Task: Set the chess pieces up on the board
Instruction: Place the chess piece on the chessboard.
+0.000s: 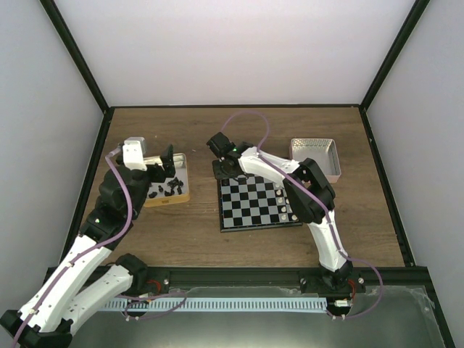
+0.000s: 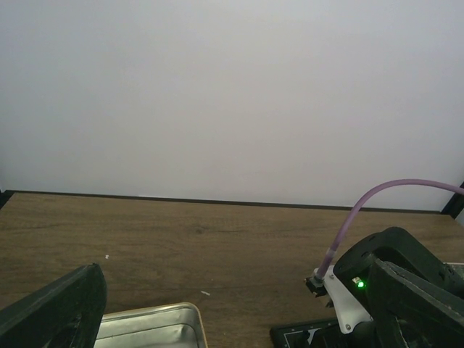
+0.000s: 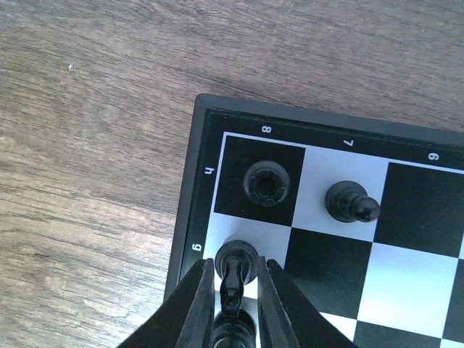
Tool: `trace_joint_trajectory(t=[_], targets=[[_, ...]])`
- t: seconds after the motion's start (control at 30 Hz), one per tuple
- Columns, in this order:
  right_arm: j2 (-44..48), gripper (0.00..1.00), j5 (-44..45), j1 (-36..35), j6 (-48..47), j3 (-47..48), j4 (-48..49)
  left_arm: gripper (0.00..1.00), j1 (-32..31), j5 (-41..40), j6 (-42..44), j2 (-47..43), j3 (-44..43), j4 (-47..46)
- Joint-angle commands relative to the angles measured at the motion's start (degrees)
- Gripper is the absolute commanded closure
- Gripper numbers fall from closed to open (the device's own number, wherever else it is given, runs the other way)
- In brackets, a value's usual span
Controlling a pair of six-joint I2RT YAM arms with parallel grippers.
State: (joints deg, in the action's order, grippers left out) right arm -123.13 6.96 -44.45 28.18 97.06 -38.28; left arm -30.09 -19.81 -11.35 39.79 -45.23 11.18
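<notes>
**Right gripper** (image 3: pixel 237 272): the jaws are narrow, with one finger on either side of a small black edge piece (image 3: pixel 237 255). This piece stands upright on a white border square of the board (image 3: pixel 190 217), next to the corner square. The gap on each side is small but clear. The fingers merely flank the piece.

**Left gripper** (image 1: pixel 169 161): the jaws are wide with nothing between them. It is poised over the left tin (image 1: pixel 186 181), which sits on the table (image 1: pixel 181 130) just left of the board.

**Location of task items:**
- A rook-like piece (image 3: pixel 267 183) occupies the black corner square.
- A pawn (image 3: pixel 350 203) sits on the adjoining white square along the numbered edge.
- A cluster of loose pieces (image 1: pixel 165 188) lies jumbled in the left tin.
- A few small objects show near the board's right edge in the top view, too small to identify.
- A second tin (image 1: pixel 335 170) stands beyond the board's far right corner.

**Handling assessment:**
- The pieces are judged very light, rigid and smooth.
- They are tall for their narrow bases, so they would tip at a slight sideways nudge.
- The best hold appears to be across the waist below the head, with the fingers vertical and square to the piece.
- On release, the fingers should part evenly so that neither drags the piece off its square.
- Neighbouring pieces stand near one another, so clearance for the fingers is tight.
- The pieces lying in the tin would need a grip across the body and righting before placement.
</notes>
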Motion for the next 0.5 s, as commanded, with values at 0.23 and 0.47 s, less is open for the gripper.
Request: trace_joint_trajectory(t=[0.23, 0.47], targets=[[4.9, 0.75, 1.0, -0.3, 1.1, 3.7, 0.2, 0.0, 0.3, -0.2, -0.9, 1.2, 0.4, -1.1], [11.7, 0.69, 4.2, -0.3, 2.7, -1.1, 2.3, 0.0, 0.5, -4.3, -5.3, 9.8, -3.1, 4.6]])
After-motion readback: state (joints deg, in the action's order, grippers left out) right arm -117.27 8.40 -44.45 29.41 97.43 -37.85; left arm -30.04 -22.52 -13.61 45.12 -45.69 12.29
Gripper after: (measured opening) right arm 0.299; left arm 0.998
